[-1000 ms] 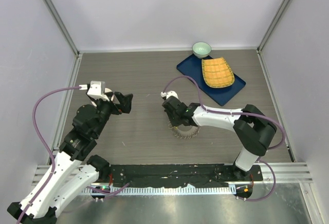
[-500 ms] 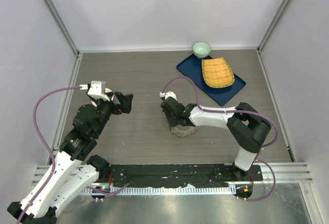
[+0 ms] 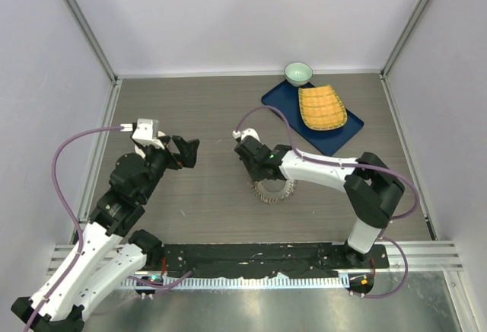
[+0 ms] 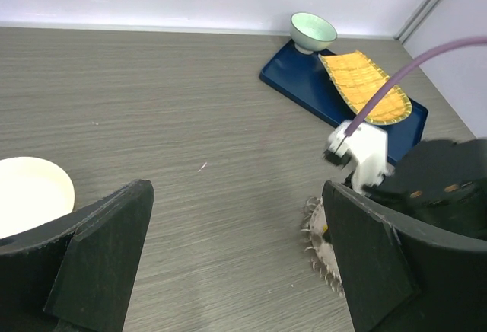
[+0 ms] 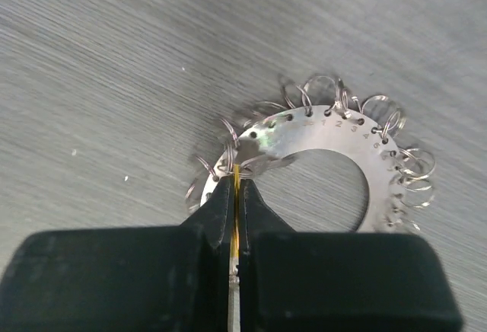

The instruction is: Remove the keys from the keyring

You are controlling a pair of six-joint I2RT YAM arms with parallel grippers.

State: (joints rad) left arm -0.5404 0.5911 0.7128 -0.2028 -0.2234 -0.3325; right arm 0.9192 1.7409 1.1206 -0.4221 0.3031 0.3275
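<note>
Your right gripper (image 5: pixel 237 178) is now sitting a touch farther back and left than a second ago, over the far-left rim of the keyring (image 5: pixel 319 138). The ring itself is lying where it was, mid-table (image 3: pixel 213 111), just ahead of the right arm. The left gripper (image 3: pixel 186 151) is barely shifting: released, hovering well apart from the ring.

The right claw is clenching right at the rim, among the keys (image 5: pixel 411 176), which are reading as small wire loops here. A thin yellow sliver is showing between its fingers (image 5: pixel 217 210); can't tell if that's a key.

To do this step well, you're probably wanting one loop only in the pinch. Bring the left claw in to pin the plate flat, then pull slowly outward, or the whole ring is likely dragging along.

Writing: stamped digits 1 to 5 are running along the plate by its holes; no brand readable.
</note>
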